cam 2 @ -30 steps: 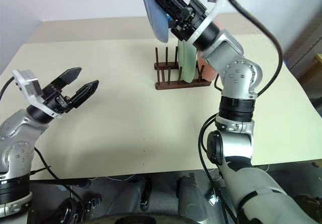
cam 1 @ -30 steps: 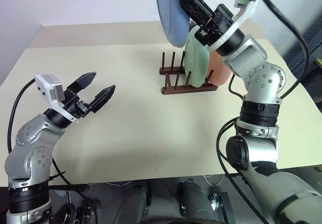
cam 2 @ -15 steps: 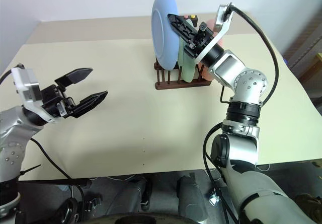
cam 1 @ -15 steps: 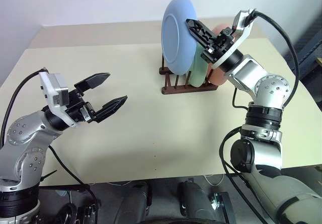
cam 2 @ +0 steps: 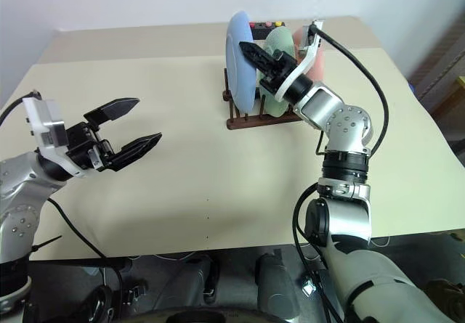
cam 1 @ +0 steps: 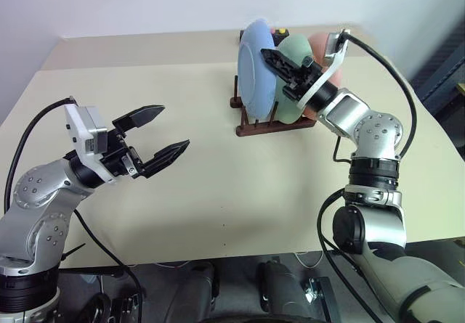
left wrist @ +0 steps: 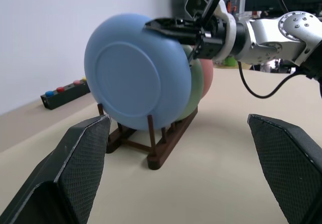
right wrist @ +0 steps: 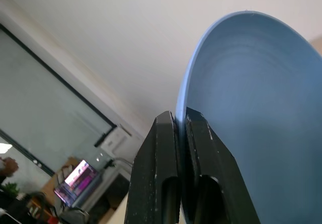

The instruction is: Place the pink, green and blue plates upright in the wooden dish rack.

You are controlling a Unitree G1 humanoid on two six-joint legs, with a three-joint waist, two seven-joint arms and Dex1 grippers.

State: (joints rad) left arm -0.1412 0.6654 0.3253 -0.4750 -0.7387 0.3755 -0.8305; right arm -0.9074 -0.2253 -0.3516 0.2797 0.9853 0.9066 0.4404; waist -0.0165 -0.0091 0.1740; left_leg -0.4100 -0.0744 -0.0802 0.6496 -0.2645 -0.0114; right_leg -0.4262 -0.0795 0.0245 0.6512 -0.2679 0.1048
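The blue plate [cam 1: 253,65] stands on edge at the near end of the wooden dish rack [cam 1: 252,125], its lower rim down among the pegs. My right gripper [cam 1: 267,54] is shut on the plate's upper rim; in the right wrist view both fingers [right wrist: 163,148] clamp the thin edge of the blue plate [right wrist: 251,108]. The green plate [cam 1: 295,49] stands upright in the rack just behind it, and the pink plate [cam 1: 320,44] behind that. My left gripper [cam 1: 174,127] hovers open and empty over the table, well to the left of the rack.
A black box with coloured buttons [left wrist: 65,90] lies on the table behind the rack. The cream table [cam 1: 218,185] spreads wide between the two arms. A cable [cam 1: 392,62] loops off my right wrist.
My right gripper has brought the blue plate down from high above the rack into the rack's near slot. My left gripper drifted slightly toward the middle and stayed open.
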